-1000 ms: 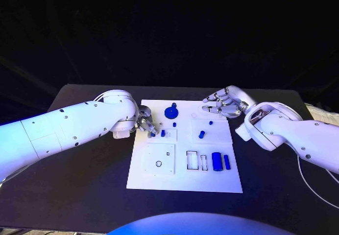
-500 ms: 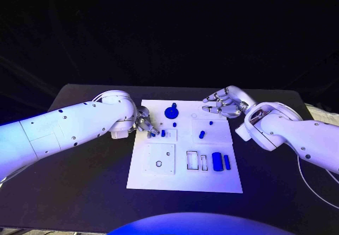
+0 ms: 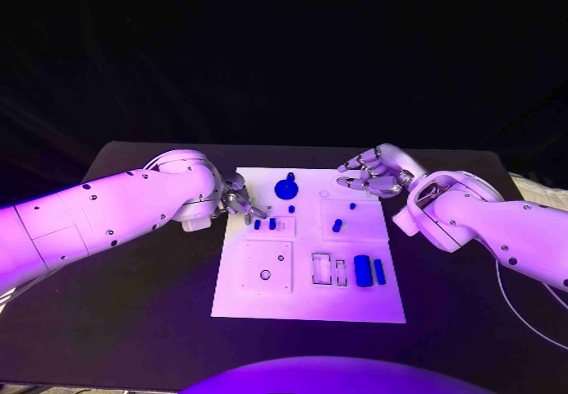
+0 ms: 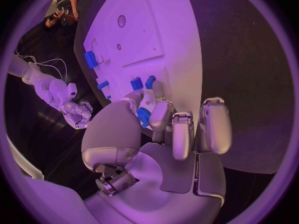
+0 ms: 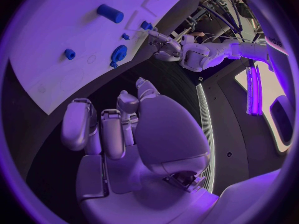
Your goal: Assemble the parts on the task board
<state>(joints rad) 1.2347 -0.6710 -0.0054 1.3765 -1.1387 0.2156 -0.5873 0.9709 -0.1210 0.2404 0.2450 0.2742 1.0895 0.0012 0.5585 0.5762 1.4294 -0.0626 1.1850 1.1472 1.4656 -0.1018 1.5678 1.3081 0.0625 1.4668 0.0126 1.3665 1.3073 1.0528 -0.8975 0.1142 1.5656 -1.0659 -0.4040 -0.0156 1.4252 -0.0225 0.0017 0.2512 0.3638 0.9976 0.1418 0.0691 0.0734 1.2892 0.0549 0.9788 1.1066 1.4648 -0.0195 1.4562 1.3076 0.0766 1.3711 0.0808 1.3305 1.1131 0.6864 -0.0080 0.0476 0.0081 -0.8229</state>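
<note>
In the head view, the white task board (image 3: 310, 250) is lying at the middle of the black worktop (image 3: 142, 287), with small blue parts standing on it: a gear-like part (image 3: 286, 189) near its far edge, a peg (image 3: 337, 225) further in, and a blue block (image 3: 362, 271) towards its near right corner. The left robot hand (image 3: 240, 203) is reaching over the board's left edge, fingertips above two short blue parts (image 3: 264, 223). The right robot hand (image 3: 373, 174) is hovering by the board's far right corner, fingers curled and holding nothing. In the left wrist view, the left robot hand (image 4: 163, 122) is hovering above the small blue parts on the board (image 4: 149, 40), holding nothing. In the right wrist view, the right robot hand (image 5: 118, 122) is hanging with fingers bent and apart, gripping nothing, near the board (image 5: 62, 45) carrying the gear-like part (image 5: 118, 51).
</note>
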